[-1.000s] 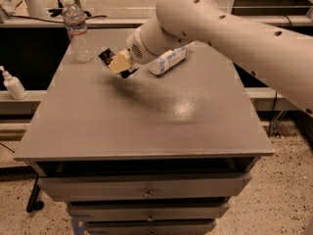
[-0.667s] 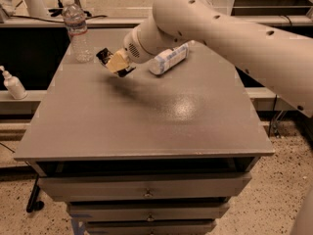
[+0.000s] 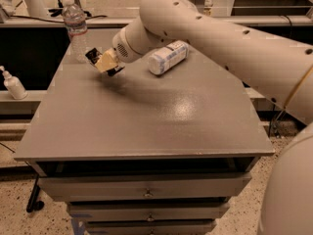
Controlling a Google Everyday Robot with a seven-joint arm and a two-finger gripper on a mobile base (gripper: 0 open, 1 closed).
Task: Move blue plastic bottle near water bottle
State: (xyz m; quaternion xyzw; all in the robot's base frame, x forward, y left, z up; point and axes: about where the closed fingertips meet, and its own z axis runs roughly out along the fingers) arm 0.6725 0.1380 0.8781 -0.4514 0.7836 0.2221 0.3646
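Note:
The blue plastic bottle (image 3: 167,58), pale blue and white with a printed label, lies on its side at the back middle of the grey table (image 3: 146,126). The water bottle (image 3: 76,27), tall, clear and ribbed with a white cap, stands upright at the table's back left corner. My gripper (image 3: 104,62) hovers low over the table between the two. It is just right of the water bottle's base and well left of the blue bottle, touching neither. A small pale yellow item shows in it. My white arm reaches in from the right above the blue bottle.
A small white pump bottle (image 3: 13,84) stands on a lower shelf to the left of the table. Drawers (image 3: 146,194) run below the table's front edge. A counter with cables (image 3: 44,18) lies behind the table.
My gripper has shifted left, away from the blue bottle and closer to the water bottle. Neither bottle has moved.

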